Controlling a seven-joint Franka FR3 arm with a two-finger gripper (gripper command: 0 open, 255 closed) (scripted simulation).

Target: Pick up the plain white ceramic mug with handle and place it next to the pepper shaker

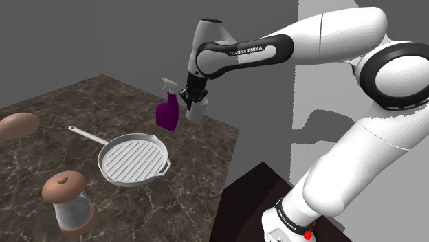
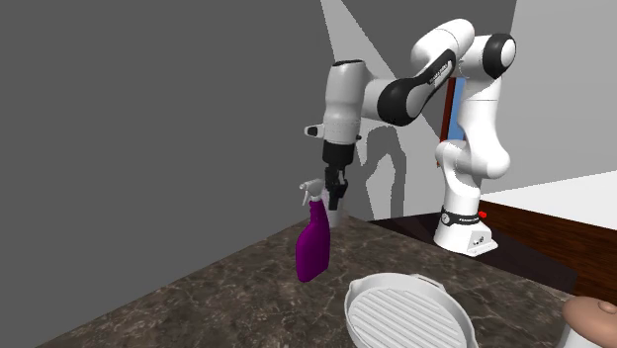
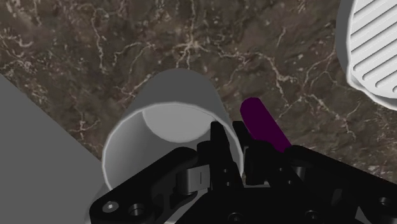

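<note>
Fingers [image 3: 217, 143] narrowly parted, clamped on the rim of the white mug [image 1: 196, 111] at the counter's [image 1: 206, 148] far edge, just beside a purple spray bottle [image 1: 167, 113]. Mug handle hidden. Pepper shaker [image 1: 67, 201] stands well apart, across the counter.

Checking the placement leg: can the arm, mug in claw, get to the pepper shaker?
Probably yes: the claw grips the rim of the mug, still standing on the counter, and only the low grill pan lies between it and the pepper shaker.

The white mug [image 1: 196, 110] is upright by the counter's edge [image 1: 218, 124], rim clasped by the gripper [image 1: 194, 97], far from the pepper shaker [image 1: 67, 203].
</note>
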